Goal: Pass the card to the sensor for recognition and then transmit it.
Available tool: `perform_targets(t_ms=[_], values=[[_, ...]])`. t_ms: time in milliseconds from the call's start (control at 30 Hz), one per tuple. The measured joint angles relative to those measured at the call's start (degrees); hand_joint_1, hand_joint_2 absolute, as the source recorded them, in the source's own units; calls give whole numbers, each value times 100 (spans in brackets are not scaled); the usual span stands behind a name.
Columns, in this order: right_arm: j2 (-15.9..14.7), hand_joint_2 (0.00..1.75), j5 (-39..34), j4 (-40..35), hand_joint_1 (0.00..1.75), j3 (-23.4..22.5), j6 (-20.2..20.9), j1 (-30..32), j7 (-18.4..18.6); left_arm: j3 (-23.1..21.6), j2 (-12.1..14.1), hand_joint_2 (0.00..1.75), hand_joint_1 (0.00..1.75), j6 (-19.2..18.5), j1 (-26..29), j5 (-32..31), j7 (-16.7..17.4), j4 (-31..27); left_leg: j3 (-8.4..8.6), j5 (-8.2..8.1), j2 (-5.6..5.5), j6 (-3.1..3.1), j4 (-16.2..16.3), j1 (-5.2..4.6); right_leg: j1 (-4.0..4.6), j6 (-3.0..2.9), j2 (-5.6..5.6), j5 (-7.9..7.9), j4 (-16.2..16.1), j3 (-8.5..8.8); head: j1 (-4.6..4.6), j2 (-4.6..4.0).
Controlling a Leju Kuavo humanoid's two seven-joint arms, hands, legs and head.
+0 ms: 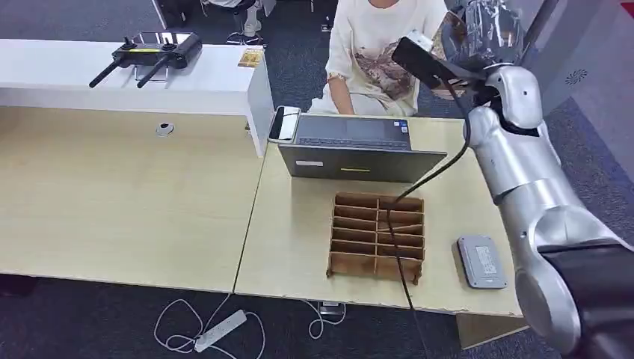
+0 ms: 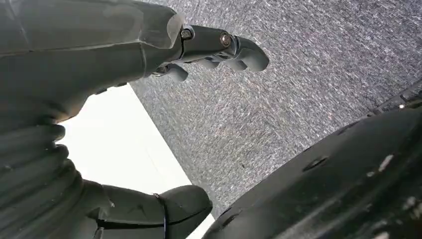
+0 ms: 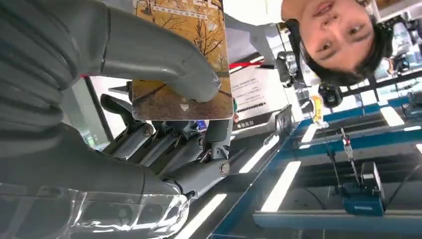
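The right hand (image 3: pixel 164 124) has its fingers (image 3: pixel 164 149) behind the card (image 3: pixel 181 64) and its thumb pressed on the card's face, so the card is pinched, raised high beyond the laptop (image 1: pixel 359 149) toward the seated person (image 1: pixel 377 52). The card is flat, stiff and glossy, printed with golden trees. Judging by this, it is at the hand-over step; the next move calls for a steady hold until it is taken. The grey slab-like sensor (image 1: pixel 482 262) lies on the desk (image 1: pixel 291 224) well nearer than the laptop, beside a cardboard divider (image 1: pixel 377 235). The left hand (image 2: pixel 149 59) hangs over carpet, fingers (image 2: pixel 239 47) open and extended, holding nothing.
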Motion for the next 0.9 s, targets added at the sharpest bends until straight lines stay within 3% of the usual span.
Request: perform_targets(t_ms=[167, 333, 467, 667, 900], values=[[2, 175, -543, -247, 175, -44, -112, 232, -326, 11, 0, 175, 0, 2, 0, 7, 0, 0, -1, 0, 0, 0, 0, 0, 0, 0, 0, 0, 0, 0, 0, 0], [2, 175, -626, -416, 175, -72, -106, 359, -383, 13, 0, 175, 0, 2, 0, 9, 0, 0, -1, 0, 0, 0, 0, 0, 0, 0, 0, 0, 0, 0, 0, 0], [4, 175, -992, -547, 175, -138, 59, 429, -604, 18, 0, 175, 0, 4, 1, 15, 0, 0, -1, 0, -1, 0, 0, 0, 0, 0, -1, 0, 0, 0, 0, 0], [-28, 175, -2544, -1264, 175, -324, 966, 856, -984, 68, 2, 175, 0, 37, 23, 26, 0, 0, 1, 0, -1, 0, 0, 0, 0, 0, -1, 0, -2, 0, 2, 0], [-391, 175, -4779, -2406, 175, -529, 2200, 1612, -1152, 125, 4, 175, 0, 89, 54, 26, 0, 0, -1, -1, -5, 1, 0, -1, 0, 1, -5, 0, -7, 0, 0, 0]])
